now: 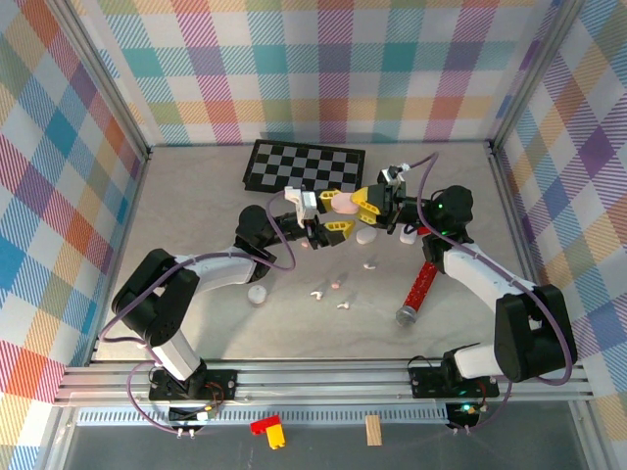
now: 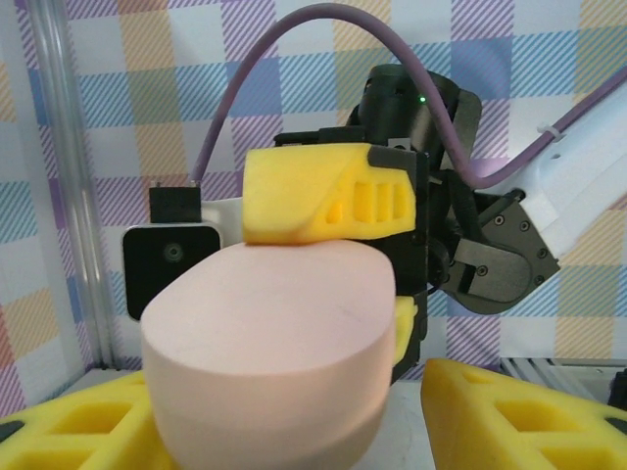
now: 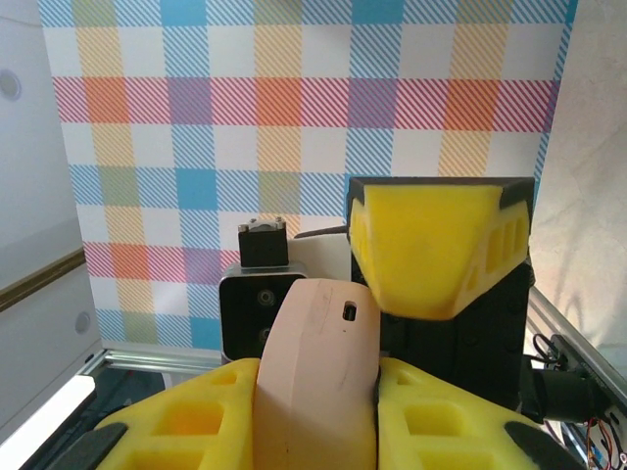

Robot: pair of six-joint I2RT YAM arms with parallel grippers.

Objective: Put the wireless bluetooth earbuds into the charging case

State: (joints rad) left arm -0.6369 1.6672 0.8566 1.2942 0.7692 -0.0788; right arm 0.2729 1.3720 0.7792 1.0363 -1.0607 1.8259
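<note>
A pale pink pebble-shaped charging case hangs above the table between both grippers. My right gripper is shut on it, its yellow fingers pressed to both sides. In the left wrist view the case sits between the fingers of my left gripper, which is open; a gap remains at its right finger. From above, my left gripper faces my right gripper. Several tiny earbuds lie loose on the table: one, a pinkish one, another.
A white case lies just below the grippers and another white case sits to the left. A red glitter tube lies at the right. A checkerboard lies at the back. Plaid walls enclose the table.
</note>
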